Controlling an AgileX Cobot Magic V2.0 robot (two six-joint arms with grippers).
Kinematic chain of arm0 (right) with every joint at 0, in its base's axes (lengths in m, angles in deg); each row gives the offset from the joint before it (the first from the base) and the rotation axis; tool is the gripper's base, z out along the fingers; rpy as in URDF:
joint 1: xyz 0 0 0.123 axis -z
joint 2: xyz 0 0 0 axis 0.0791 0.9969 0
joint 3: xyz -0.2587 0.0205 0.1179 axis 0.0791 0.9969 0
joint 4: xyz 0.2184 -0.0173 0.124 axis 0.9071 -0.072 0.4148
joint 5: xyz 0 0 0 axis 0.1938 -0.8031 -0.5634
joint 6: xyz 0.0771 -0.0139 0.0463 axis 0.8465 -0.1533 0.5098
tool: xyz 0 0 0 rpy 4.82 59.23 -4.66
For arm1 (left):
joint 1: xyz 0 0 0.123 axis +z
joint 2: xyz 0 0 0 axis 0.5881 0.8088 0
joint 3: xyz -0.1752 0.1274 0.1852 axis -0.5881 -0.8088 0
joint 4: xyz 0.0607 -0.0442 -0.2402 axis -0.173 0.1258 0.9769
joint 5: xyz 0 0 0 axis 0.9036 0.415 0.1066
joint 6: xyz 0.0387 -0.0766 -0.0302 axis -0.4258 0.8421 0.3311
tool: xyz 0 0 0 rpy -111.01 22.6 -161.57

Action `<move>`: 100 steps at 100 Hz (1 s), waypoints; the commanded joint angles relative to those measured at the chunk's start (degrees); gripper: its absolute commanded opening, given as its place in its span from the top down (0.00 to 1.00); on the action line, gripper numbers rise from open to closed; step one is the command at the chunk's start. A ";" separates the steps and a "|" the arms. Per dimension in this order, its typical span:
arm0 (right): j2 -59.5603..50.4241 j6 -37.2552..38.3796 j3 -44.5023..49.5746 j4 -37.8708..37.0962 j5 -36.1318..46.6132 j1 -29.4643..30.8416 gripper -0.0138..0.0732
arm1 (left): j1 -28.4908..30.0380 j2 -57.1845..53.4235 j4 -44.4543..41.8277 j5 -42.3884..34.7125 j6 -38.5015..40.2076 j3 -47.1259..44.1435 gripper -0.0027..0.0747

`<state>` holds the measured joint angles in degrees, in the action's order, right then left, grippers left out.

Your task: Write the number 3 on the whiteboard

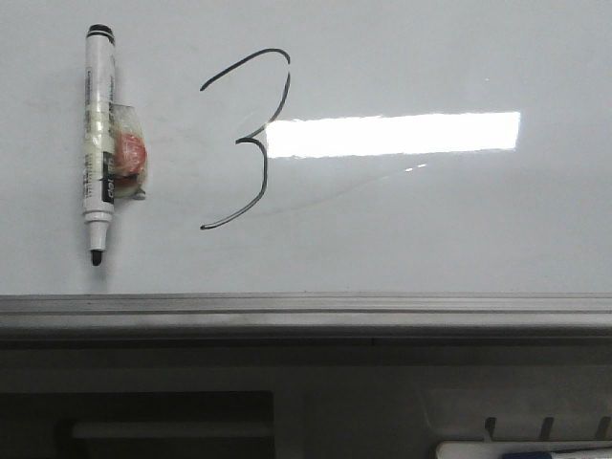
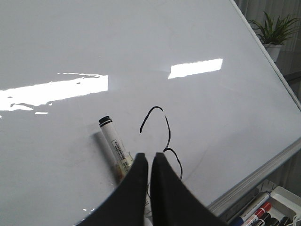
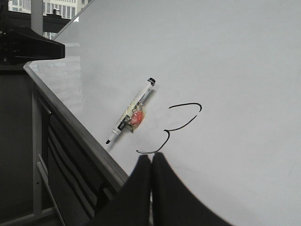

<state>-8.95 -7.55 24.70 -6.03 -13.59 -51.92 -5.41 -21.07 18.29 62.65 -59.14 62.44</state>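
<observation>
On whiteboard point(image 1: 430, 67): number 3 point(image 1: 256, 143)

A hand-drawn black number 3 point(image 1: 244, 139) stands on the whiteboard point(image 1: 430, 229); the marker pen's point(image 1: 98, 143) label print is unreadable.

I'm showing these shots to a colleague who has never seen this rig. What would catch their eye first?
The thin black hand-drawn number 3 stands near the middle of the glossy white-grey whiteboard, its right edge meeting a bright rectangular light reflection. To its left, a white marker pen with a black tip sticks upright on the board, tip down, a red lump taped beside it.
</observation>
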 commanded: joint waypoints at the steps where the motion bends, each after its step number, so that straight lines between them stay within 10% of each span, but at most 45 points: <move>1: 0.36 0.17 -1.48 0.29 4.35 0.37 0.90 | 0.06 0.56 1.26 -4.04 0.09 1.61 0.99; 100: 0.36 0.17 -1.48 0.29 4.57 0.37 0.90 | 40.53 -11.01 12.62 4.44 -13.31 -7.36 0.99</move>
<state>-8.95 -7.44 24.70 -5.89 -13.16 -51.92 34.25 -31.53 30.20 71.46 -72.45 55.90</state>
